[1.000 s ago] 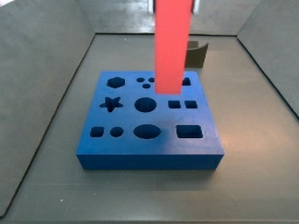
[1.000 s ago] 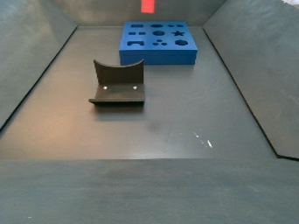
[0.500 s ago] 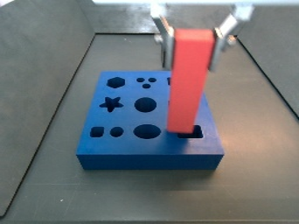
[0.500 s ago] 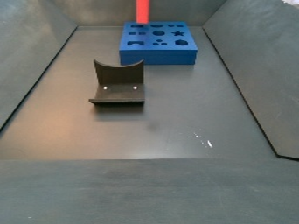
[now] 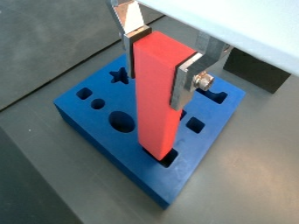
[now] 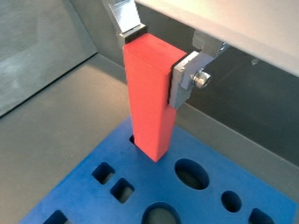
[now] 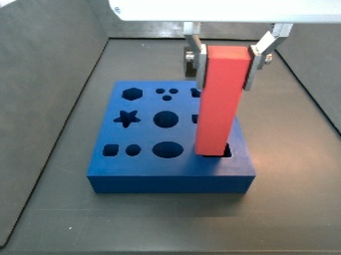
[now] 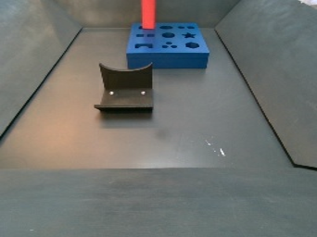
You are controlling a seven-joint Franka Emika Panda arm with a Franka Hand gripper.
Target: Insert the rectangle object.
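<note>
The rectangle object (image 7: 220, 100) is a tall plain red block. It is held upright with its lower end just above the rectangular hole at the near right corner of the blue board (image 7: 134, 169). My gripper (image 7: 229, 50) is shut on its upper end, with one silver finger on each side. Both wrist views show the block (image 5: 158, 96) (image 6: 152, 96) between the fingers (image 5: 187, 79) (image 6: 187, 74), its foot over the hole of the board (image 5: 105, 131) (image 6: 105, 201). In a side view only the block (image 8: 147, 11) shows above the board (image 8: 170, 51); the gripper is out of frame there.
The dark fixture (image 8: 124, 88) with a curved notch stands on the grey floor, well apart from the board; it also shows in a wrist view (image 5: 263, 74). Several other shaped holes (image 7: 166, 120) dot the board. Sloping grey walls (image 7: 54, 120) enclose the floor.
The gripper carried the red block from over the board's back to the near right rectangular hole. Since half a second ago the block has come a little lower over it.
</note>
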